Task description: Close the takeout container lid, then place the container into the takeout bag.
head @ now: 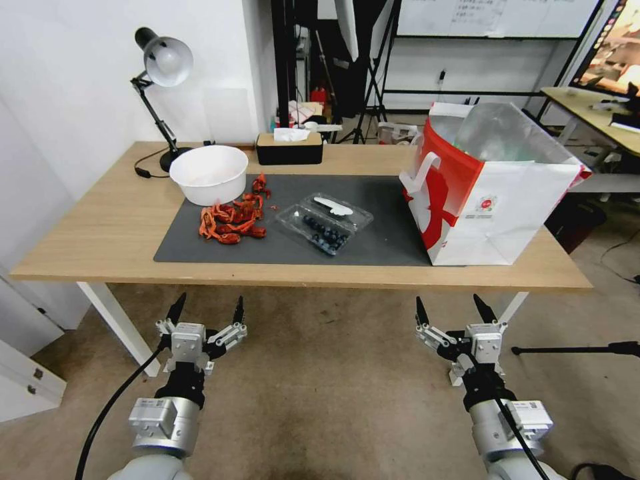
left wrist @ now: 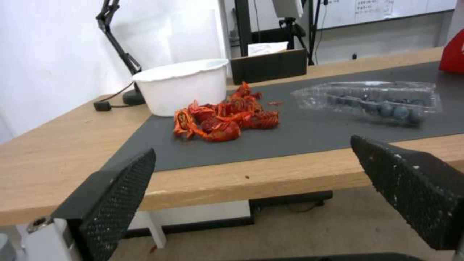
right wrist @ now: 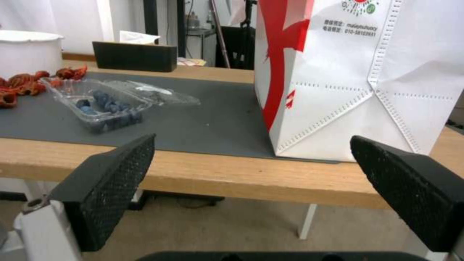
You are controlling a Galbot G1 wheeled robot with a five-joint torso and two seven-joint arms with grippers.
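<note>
On the dark grey mat [head: 373,233] the small clear plastic clamshell container [head: 319,230] is laid open, blueberries [head: 325,233] in its tray, its labelled clear lid [head: 337,207] folded back and not yet closed. Beside it the large red-and-white paper bag [head: 487,187] is stood upright, mouth open for loading. Below the table edge, the left gripper [head: 207,312] and right gripper [head: 455,311] are held with jaws wide, nothing gripped.

On the white side of the takeout bag [right wrist: 338,90], at the upper right of the right wrist view, small print under a round red and green logo [right wrist: 359,6] reads as a number, about "010-58103931", below a line of characters too small to make out.
</note>
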